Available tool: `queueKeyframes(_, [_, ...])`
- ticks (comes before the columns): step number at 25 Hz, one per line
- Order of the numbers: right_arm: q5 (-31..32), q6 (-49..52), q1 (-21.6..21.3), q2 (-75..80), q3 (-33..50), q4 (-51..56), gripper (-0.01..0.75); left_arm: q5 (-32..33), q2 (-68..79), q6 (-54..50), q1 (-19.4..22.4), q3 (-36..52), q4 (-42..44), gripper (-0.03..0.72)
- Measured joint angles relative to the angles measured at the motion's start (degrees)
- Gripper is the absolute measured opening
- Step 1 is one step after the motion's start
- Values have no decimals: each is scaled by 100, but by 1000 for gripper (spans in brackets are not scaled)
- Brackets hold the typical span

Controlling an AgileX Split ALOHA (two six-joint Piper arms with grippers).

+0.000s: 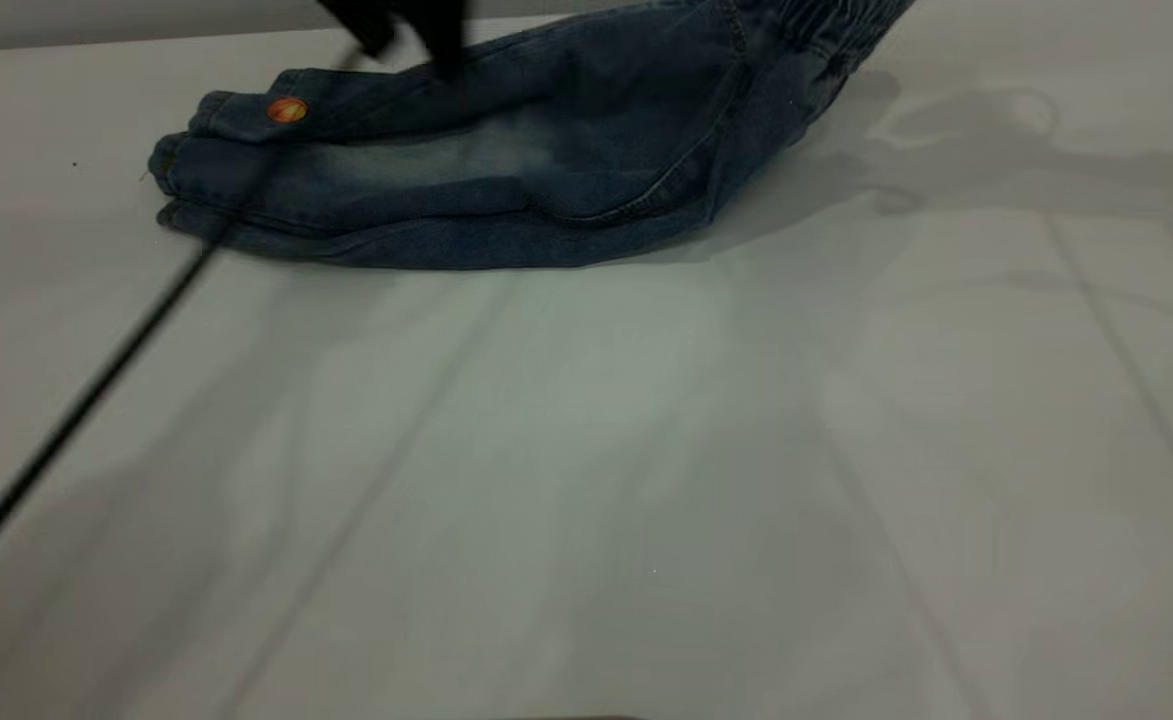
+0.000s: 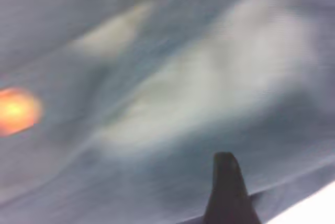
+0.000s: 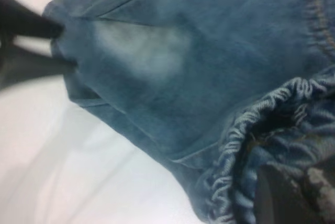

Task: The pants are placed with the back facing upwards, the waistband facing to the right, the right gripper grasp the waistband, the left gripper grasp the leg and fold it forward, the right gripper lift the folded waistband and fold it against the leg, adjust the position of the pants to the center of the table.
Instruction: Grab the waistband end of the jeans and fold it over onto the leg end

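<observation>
The pants (image 1: 506, 170) lie folded lengthwise at the far side of the table (image 1: 586, 480), legs to the left. The printed leg (image 1: 366, 100) lies on top and shows its orange ball (image 1: 287, 109). The waistband (image 1: 826, 25) rises off the table at the far right, and my right gripper (image 3: 296, 190) is shut on its gathered ruffles (image 3: 246, 145); in the exterior view that gripper is out of frame. My left gripper (image 1: 406, 35) hovers well above the near part of the pants, open, with one fingertip (image 2: 225, 179) above the denim. The same left gripper (image 3: 42, 43) also appears in the right wrist view, at the hem.
A black cable (image 1: 96, 390) runs slanting from the near left edge up to the left gripper, crossing the leg hems. The wide white tabletop stretches in front of the pants towards the near edge.
</observation>
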Motion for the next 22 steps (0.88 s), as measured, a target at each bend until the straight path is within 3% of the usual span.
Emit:
queueKeyframes(10, [114, 174, 891, -125, -503, -45, 34, 265, 236, -352, 1198, -95, 527, 442])
queueKeyframes(16, [95, 346, 1520, -125, -1073, -71, 34, 131, 760, -372, 1289, -99, 517, 442])
queueKeyframes(22, [-102, 517, 1915, -125, -1307, -318, 34, 56, 1096, -380, 1127, -105, 373, 442])
